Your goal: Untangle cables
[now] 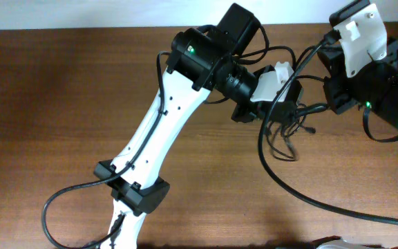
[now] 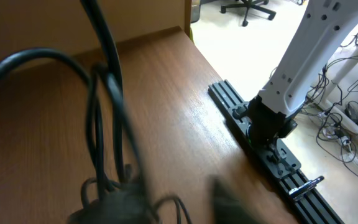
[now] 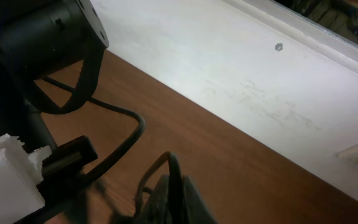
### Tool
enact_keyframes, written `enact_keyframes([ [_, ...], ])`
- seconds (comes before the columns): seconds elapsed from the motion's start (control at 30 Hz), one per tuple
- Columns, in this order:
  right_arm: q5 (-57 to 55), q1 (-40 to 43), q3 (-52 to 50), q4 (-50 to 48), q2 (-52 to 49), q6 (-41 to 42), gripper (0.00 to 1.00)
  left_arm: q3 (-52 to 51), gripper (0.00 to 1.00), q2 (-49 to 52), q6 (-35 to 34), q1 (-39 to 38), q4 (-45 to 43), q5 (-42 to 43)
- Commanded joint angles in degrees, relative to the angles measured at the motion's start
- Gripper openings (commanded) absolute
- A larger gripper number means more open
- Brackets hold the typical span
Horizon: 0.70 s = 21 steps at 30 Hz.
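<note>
- The cables (image 1: pixel 287 140) are a small knot of thin black cords just right of the middle of the table (image 1: pixel 61 104). I see them bunched in loose loops directly under the tip of the left arm.
- In the left wrist view, the same cables (image 2: pixel 107 149) rise as blurred thin strands above the brown wood.
- In the right wrist view, one thin loop (image 3: pixel 160 167) shows at the bottom edge, out of focus.
- The left fingers (image 1: pixel 287 116) sit at the top of the knot. Blur hides them, so I cannot tell whether they are parted or pinching the cords.
- The right fingers (image 1: pixel 327 105) are higher than the knot, to its far right. They are shut.
- The white left arm (image 1: pixel 161 131) reaches diagonally from the near edge toward the centre.
- The right arm (image 1: pixel 365 69) crowds the far right corner.
- A thicker black cable (image 1: pixel 268 166) sweeps in a wide curve past the knot toward the near right edge.
</note>
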<state>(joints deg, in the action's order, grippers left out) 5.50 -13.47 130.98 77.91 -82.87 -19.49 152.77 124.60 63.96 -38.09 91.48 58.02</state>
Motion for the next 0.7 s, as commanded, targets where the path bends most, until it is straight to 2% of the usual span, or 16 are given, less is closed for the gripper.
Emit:
enact_keyframes([
  [0.0,0.35,0.37,0.24,-0.46,0.76,0.52,0.04,0.15,0.0,-0.79,-0.26,-0.02,1.2,0.7],
  [0.03,0.35,0.37,0.24,-0.13,0.76,0.5,0.04,-0.35,0.0,-0.74,-0.26,-0.28,1.42,0.52],
  [0.1,0.2,0.46,0.24,0.33,0.76,-0.59,0.03,-0.98,0.0,-0.74,-0.26,-0.07,4.22,-5.09],
  [0.17,0.72,5.22,0.22,-1.44,0.76,-0.98,0.04,-0.96,0.0,-2.64,-10.1,3.21,5.25,-15.93],
  [0.3,17.92,30.23,0.17,-3.61,-4.42,-0.98,0.04,-0.96,0.0,-16.09,-22.23,18.69,5.25,-30.91],
  [0.37,23.82,38.4,0.17,-3.61,-9.75,-0.98,0.04,-0.96,0.0,-21.53,-25.66,25.81,5.25,-31.56],
  [0.4,23.87,40.59,0.17,-3.61,-12.26,-0.72,0.04,-0.96,0.0,-25.59,-27.1,31.28,5.25,-32.72],
  [0.57,20.44,44.44,0.11,-5.75,-23.69,2.75,0.04,-0.96,0.0,-37.68,-36.28,48.15,5.22,-40.13],
  [0.67,20.57,46.8,0.07,-6.1,-29.66,4.7,0.04,-0.96,0.0,-44.0,-40.87,54.4,4.15,-44.63],
])
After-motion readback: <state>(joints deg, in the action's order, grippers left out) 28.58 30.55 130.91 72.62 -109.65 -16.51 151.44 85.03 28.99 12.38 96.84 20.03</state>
